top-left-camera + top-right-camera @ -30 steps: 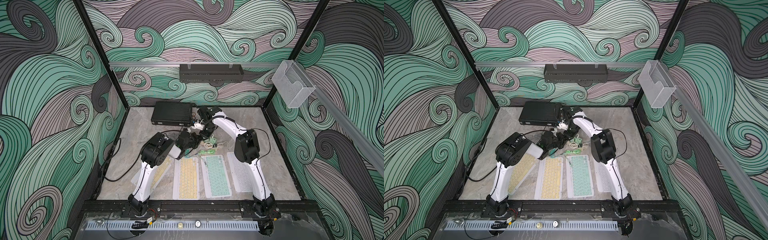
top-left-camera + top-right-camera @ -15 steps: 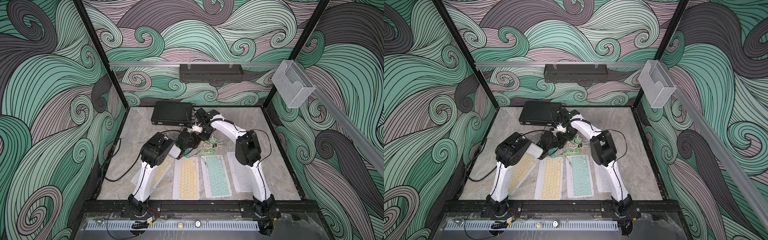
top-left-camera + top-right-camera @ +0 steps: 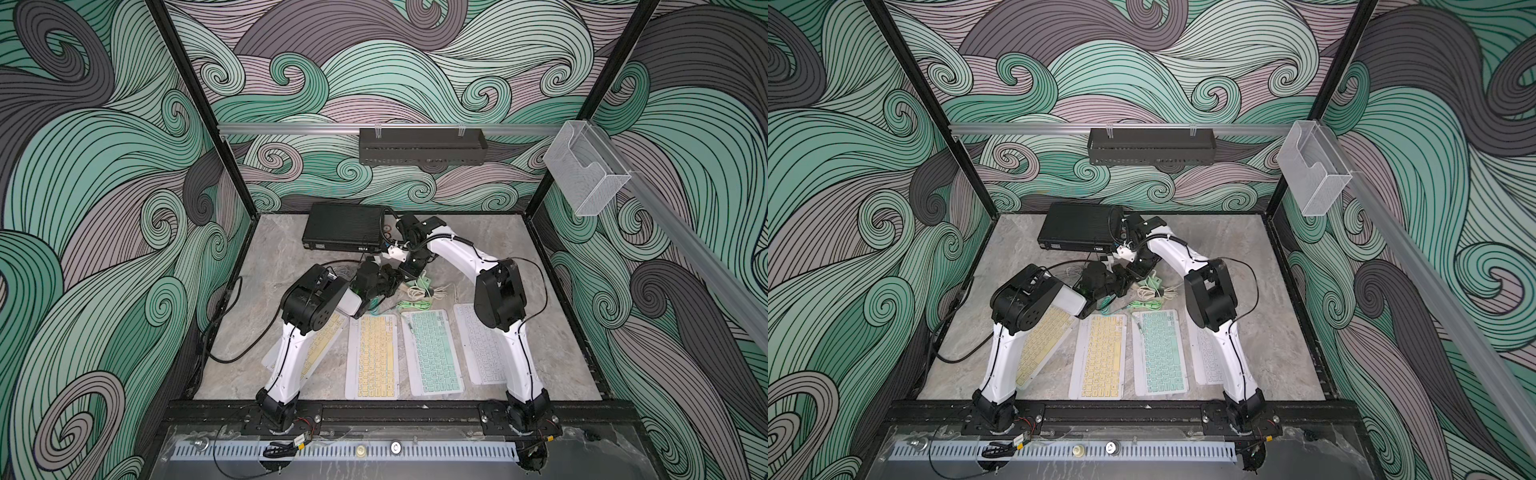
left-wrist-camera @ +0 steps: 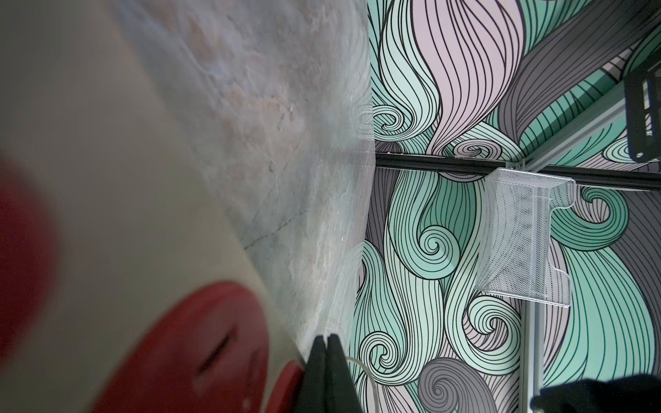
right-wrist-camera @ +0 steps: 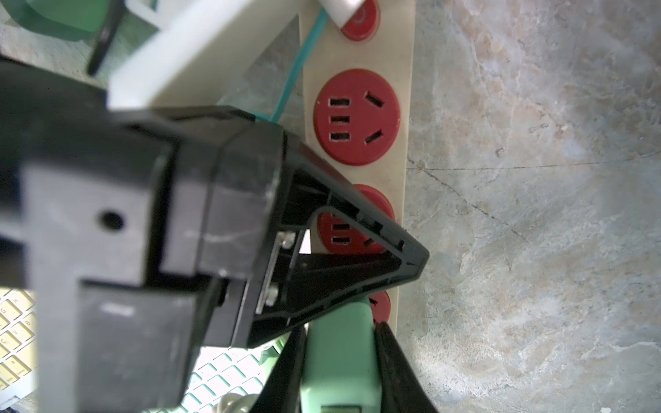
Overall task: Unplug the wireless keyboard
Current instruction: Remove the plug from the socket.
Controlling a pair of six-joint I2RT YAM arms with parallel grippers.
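The green keyboard (image 3: 434, 353) lies flat on the surface (image 3: 270, 257), near the front edge, between a yellow keyboard (image 3: 374, 357) and a white keyboard (image 3: 478, 349). Further back, a green plug (image 5: 338, 361) sits at the end of the power strip (image 5: 397, 46), just beside a red socket (image 5: 381, 307). I cannot tell if its pins are inside. The right claw (image 5: 339, 338) is clamped on this plug, one finger on each side. The left claw (image 5: 416, 260) has its fingers pressed together, the tip over the strip. A black box (image 3: 345, 226) stands at the rear wall.
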